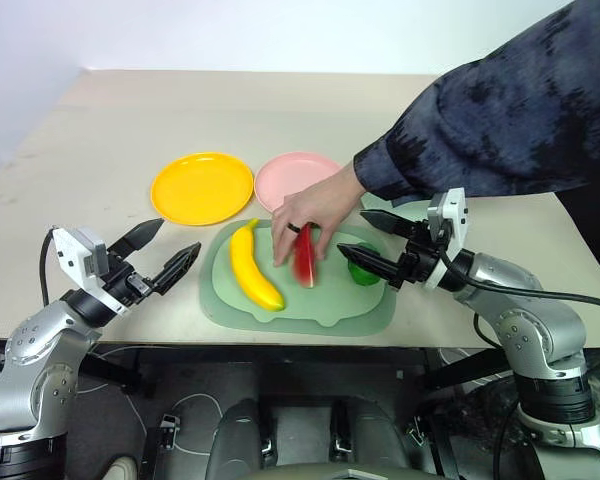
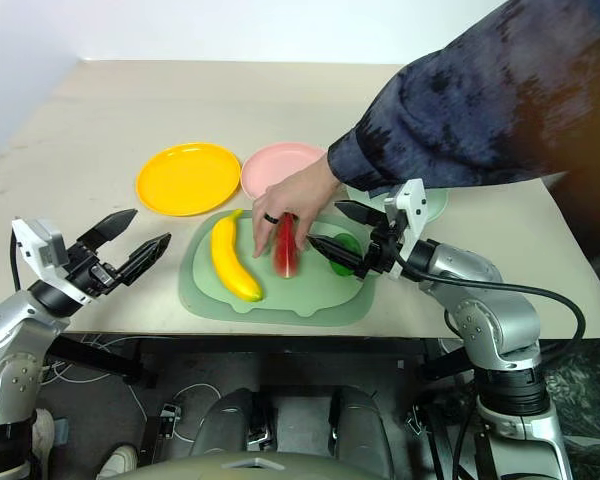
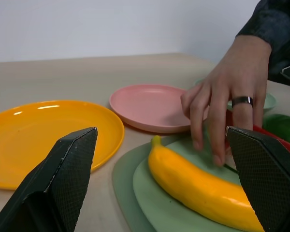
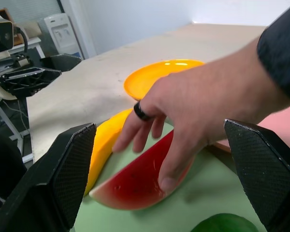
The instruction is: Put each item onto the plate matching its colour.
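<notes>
Across the middle of the head view I see the pale-green tray [image 1: 375,318] lying near the front edge of the beige table [image 1: 100,130], and all three toy foods sit on it. At the tray's left side lies the yellow banana [image 1: 252,268], running lengthwise from the far rim toward the near rim. Just right of it, in the centre of the frame, the red watermelon wedge [image 1: 304,258] stands on edge, and a person's hand [image 1: 315,212] wearing a dark ring reaches in from the upper right, in a dark patterned sleeve [image 1: 500,120], with its fingers on the wedge. At the tray's right side is the small green fruit [image 1: 364,270], partly behind my right gripper.

Above the tray in the frame, the yellow-orange plate [image 1: 202,187] sits upper left of centre, the pink plate [image 1: 292,175] just right of it, and the mint-green plate [image 2: 425,205] peeks out on the right under the person's arm. Nothing lies on the yellow or pink plate.

My left gripper [image 1: 167,250] hovers at the lower left, beside the tray's left edge, fingers spread wide and holding nothing. My right gripper [image 1: 377,243] hangs over the tray's right end, close to the green fruit, fingers likewise spread wide and empty.
</notes>
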{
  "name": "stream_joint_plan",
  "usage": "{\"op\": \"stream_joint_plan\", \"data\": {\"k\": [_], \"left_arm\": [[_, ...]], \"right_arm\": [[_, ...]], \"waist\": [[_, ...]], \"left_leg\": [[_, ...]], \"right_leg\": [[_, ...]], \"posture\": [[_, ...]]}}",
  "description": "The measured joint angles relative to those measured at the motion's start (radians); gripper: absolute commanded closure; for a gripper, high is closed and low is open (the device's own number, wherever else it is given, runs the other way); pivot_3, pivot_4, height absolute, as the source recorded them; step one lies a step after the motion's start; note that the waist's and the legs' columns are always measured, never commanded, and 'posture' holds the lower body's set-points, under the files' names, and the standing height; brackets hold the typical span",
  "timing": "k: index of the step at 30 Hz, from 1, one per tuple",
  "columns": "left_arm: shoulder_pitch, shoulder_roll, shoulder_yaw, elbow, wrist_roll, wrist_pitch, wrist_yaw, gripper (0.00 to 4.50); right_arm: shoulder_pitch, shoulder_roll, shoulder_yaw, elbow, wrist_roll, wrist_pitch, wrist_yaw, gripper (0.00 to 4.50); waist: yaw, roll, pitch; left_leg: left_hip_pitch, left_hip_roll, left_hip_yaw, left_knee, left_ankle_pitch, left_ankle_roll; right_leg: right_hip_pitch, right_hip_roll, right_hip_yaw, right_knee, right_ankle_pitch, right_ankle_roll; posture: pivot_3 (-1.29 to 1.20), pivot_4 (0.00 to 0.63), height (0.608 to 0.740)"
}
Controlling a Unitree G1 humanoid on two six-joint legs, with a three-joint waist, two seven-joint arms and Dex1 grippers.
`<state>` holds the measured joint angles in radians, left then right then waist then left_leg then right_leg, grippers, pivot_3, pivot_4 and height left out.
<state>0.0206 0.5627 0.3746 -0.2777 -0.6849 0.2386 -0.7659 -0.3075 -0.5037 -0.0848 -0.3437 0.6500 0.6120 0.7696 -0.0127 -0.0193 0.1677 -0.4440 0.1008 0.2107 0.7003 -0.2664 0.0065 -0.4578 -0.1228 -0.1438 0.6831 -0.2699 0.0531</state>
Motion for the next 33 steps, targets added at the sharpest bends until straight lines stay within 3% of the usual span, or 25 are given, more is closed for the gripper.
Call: {"op": "stream_joint_plan", "data": {"k": [20,33], "left_arm": [[0.011,-0.008,-0.031,-0.037,0.008,0.02,-0.021,0.03],[-0.018,-0.022,-0.074,-0.035,0.008,0.02,-0.024,0.03]], "right_arm": [[0.048,-0.067,-0.044,-0.026,0.054,0.078,-0.038,0.0],[-0.004,-0.041,0.016,-0.024,0.012,0.31,-0.292,0.0]], "waist": [[0.002,0.0,0.0],[0.0,0.0,0.0]], "left_leg": [[0.0,0.0,0.0,0.0,0.0,0.0],[0.0,0.0,0.0,0.0,0.0,0.0]], "right_leg": [[0.0,0.0,0.0,0.0,0.0,0.0],[0.0,0.0,0.0,0.0,0.0,0.0]], "posture": [[0.0,0.15,0.695],[0.0,0.15,0.695]]}}
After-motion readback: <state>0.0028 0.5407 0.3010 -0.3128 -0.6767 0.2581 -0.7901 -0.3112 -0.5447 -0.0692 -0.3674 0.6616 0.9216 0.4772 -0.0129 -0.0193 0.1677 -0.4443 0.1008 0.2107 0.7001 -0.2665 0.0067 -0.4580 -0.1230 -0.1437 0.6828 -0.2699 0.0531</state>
